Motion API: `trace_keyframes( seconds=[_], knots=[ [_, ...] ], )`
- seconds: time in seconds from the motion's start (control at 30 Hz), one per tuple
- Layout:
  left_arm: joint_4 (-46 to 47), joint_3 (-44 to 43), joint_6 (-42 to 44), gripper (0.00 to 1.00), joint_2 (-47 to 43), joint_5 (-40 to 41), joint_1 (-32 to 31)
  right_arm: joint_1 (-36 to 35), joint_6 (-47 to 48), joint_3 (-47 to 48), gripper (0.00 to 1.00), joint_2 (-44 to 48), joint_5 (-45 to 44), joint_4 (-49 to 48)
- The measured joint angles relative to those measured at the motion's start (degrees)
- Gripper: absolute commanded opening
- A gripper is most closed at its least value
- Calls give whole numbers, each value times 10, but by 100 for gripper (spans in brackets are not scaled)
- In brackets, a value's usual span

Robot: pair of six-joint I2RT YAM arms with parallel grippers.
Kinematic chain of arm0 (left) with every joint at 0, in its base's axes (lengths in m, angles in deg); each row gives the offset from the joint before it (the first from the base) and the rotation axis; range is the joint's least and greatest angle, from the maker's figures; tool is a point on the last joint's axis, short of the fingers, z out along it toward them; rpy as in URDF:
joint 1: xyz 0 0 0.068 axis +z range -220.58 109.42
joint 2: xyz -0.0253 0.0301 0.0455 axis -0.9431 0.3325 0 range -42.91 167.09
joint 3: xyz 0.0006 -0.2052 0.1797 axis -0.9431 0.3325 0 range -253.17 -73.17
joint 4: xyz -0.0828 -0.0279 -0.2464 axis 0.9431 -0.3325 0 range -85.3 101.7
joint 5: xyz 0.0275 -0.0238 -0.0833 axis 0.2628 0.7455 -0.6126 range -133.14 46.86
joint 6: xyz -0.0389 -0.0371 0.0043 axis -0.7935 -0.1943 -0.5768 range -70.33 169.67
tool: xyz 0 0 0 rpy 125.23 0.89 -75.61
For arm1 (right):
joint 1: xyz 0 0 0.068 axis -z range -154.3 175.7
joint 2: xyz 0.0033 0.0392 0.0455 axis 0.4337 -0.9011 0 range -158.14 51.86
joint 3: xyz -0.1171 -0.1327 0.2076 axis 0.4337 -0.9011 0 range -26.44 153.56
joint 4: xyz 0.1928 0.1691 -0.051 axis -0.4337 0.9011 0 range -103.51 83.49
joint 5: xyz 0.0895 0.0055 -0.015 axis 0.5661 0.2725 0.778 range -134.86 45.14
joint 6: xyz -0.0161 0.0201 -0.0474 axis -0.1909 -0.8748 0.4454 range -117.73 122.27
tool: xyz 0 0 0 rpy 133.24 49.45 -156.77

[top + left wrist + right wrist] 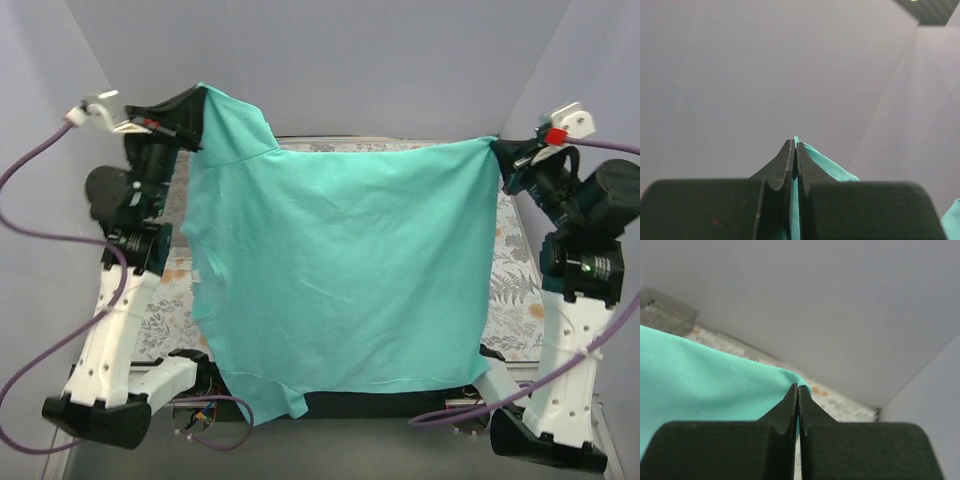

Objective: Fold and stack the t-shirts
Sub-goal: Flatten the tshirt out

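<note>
The t-shirt (340, 270) hangs spread as a broad teal sheet between the two arms, above the patterned table top (518, 270). The left gripper (203, 108) is clamped nearly closed on the upper left corner of the cloth. In the left wrist view its fingers (780, 167) are nearly together, with a thin strip of teal fabric showing between them and a fold spilling out to the right. The right gripper (497, 150) is closed tight on the upper right corner. In the right wrist view the fabric runs away to the left from the meeting line of the jaws. The top edge of the shirt runs nearly taut from one gripper to the other, with the left end farther up in the top view. The lower edge drapes toward the near edge of the table between the arm bases, and a pointed flap hangs at the lower left (whether the cloth touches the table surface underneath cannot be determined). Plain grey walls (350, 60) enclose the workspace.
</note>
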Motion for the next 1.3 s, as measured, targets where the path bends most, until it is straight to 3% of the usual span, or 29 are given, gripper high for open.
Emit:
trace_keyframes(
  seconds=[0.27,0.43,0.63,0.83,1.03,1.3],
  knots=[
    [61,115,-16,0,231,-37,0,0,-32,-262,1,-105,36,-87],
    [79,112,-24,0,396,-39,0,0,-52,-336,1,-232,11,-188],
    [61,33,-26,0,544,-33,-3,0,-60,-299,1,-403,-37,-270],
    [46,-75,-20,0,620,-23,-6,0,-70,-199,1,-539,-62,-304],
    [29,-146,-12,0,673,-19,-8,0,-94,-129,1,-598,-67,-316],
    [11,-158,1,0,691,-26,-8,0,-113,-103,1,-609,-59,-330]
  ],
)
